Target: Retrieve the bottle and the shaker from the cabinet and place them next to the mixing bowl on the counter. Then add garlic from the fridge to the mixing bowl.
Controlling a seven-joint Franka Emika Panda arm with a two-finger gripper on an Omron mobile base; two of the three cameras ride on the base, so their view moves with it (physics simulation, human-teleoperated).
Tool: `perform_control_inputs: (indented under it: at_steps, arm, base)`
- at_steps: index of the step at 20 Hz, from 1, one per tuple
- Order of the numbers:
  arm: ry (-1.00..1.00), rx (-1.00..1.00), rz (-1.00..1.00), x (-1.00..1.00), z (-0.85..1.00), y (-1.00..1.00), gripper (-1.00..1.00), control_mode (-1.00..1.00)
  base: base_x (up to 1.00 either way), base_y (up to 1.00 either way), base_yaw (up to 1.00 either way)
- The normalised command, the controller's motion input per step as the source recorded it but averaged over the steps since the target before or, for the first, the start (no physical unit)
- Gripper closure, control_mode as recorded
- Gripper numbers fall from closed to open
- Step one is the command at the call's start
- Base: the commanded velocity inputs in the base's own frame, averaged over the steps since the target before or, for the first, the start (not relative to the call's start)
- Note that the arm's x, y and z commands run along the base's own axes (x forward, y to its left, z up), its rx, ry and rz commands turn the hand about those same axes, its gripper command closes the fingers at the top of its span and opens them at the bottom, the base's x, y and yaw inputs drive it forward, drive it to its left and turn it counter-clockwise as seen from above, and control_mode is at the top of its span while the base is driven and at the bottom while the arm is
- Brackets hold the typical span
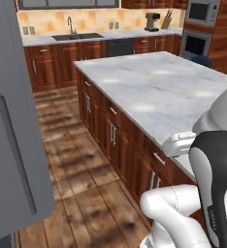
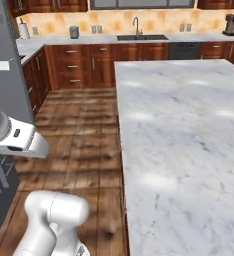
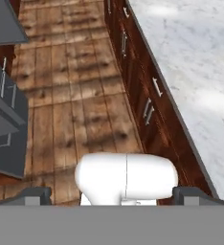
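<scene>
In the hand view my gripper (image 3: 114, 196) is open, its two dark fingertips (image 3: 37, 195) wide apart with nothing between them, looking down at the wooden floor. The marble counter (image 1: 159, 87) of the island stretches ahead to my right, its top bare where it shows (image 2: 184, 140) (image 3: 200, 57). The grey fridge (image 1: 13, 121) stands close on my left, a long bar handle on its panel, and its grey panels (image 3: 6, 129) edge the hand view. The bottle, shaker, mixing bowl and garlic are out of view.
A wooden floor aisle (image 1: 72, 160) runs between the fridge and the island's drawer fronts (image 1: 113, 131). The wall counter with sink and tap (image 2: 139, 36) closes the far end. A coffee machine (image 1: 152, 22) and wall ovens (image 1: 198, 29) stand at the back right.
</scene>
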Motion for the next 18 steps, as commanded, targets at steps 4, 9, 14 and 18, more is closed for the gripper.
perform_control_inputs:
  at_steps: [4,9,14,18]
  arm:
    - [0.00,0.00,0.00,0.00,0.00,0.00,-1.00,1.00]
    - [0.00,0.00,0.00,0.00,0.00,0.00,-1.00,1.00]
    - [0.00,0.00,0.00,0.00,0.00,0.00,-1.00,1.00]
    - [0.00,0.00,0.00,0.00,0.00,0.00,-1.00,1.00]
  base:
    - [0.85,-0.14,0.19]
    - [0.86,0.00,0.06]
    - [0.86,0.04,0.17]
    - [0.42,-0.02,0.55]
